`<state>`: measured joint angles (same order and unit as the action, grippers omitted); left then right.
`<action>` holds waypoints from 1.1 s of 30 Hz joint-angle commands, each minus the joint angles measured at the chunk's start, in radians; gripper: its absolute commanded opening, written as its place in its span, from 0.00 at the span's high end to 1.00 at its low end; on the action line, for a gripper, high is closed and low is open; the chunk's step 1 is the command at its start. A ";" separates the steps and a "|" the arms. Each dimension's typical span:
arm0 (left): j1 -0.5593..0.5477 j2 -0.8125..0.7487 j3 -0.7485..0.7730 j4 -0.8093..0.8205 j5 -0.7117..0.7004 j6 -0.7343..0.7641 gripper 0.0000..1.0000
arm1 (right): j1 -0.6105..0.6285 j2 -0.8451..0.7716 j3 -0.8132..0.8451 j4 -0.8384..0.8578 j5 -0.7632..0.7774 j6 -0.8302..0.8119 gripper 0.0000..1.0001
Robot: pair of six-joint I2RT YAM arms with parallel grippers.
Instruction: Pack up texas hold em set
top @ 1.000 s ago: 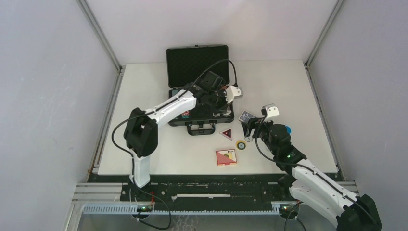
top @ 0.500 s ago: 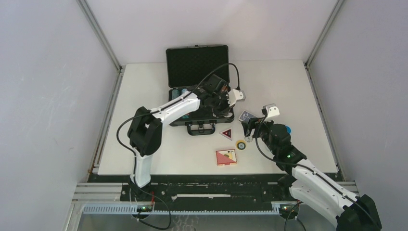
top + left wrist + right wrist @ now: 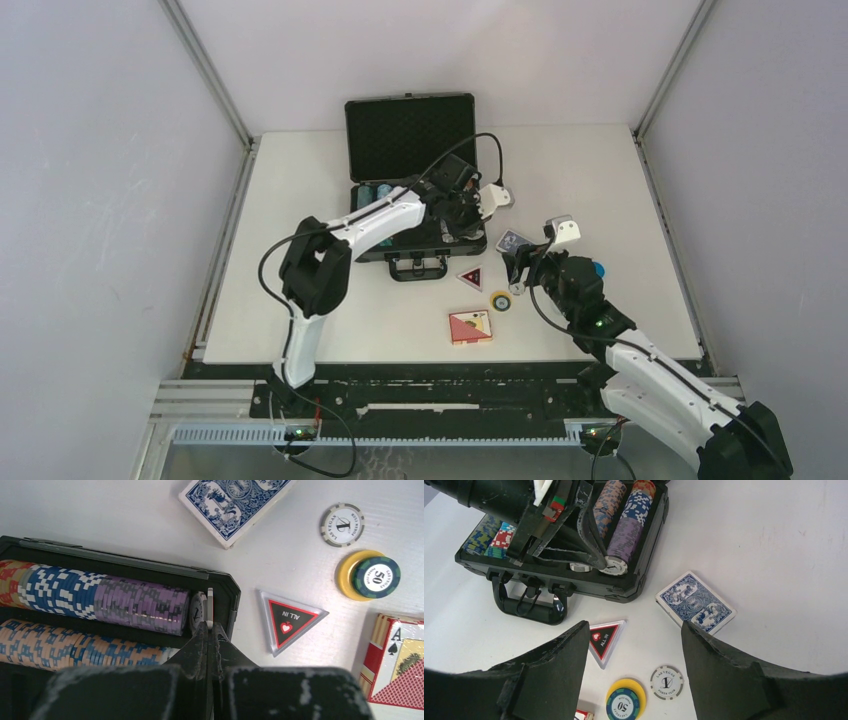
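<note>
Top external view: the open briefcase (image 3: pixel 410 135) sits mid-way along the far edge of the table (image 3: pixel 600 180). The left gripper (image 3: pixel 208 626) is pinched shut at the end of the purple chip row (image 3: pixel 142 605) inside it. The right gripper (image 3: pixel 633 627) hangs wide open and empty by the blue-backed card deck.

The case (image 3: pixel 594 589) has a lid (image 3: pixel 440 120) lined with dimpled matt foam (image 3: pixel 400 140) and a glossy black plastic handle (image 3: pixel 531 611); the white table (image 3: pixel 600 180) looks smooth and matt.
</note>
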<state>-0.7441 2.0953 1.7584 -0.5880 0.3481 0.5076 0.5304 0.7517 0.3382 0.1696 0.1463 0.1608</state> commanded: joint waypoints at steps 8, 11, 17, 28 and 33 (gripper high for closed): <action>0.015 0.026 0.063 -0.004 -0.059 0.027 1.00 | -0.007 0.013 -0.006 0.056 -0.013 0.012 0.25; 0.015 0.034 0.061 0.004 -0.080 0.027 1.00 | -0.007 0.017 -0.007 0.056 -0.017 0.012 0.25; 0.014 0.051 0.054 0.018 -0.100 0.014 1.00 | -0.007 0.028 -0.008 0.062 -0.020 0.013 0.25; 0.014 0.050 0.055 0.028 -0.069 -0.001 0.73 | -0.007 0.037 -0.010 0.065 -0.026 0.013 0.26; 0.014 0.037 0.064 0.028 -0.079 -0.003 0.68 | -0.007 0.037 -0.010 0.068 -0.026 0.012 0.26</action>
<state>-0.7376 2.1502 1.7718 -0.5957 0.2913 0.5026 0.5297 0.7933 0.3317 0.1890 0.1249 0.1619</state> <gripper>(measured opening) 0.317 0.746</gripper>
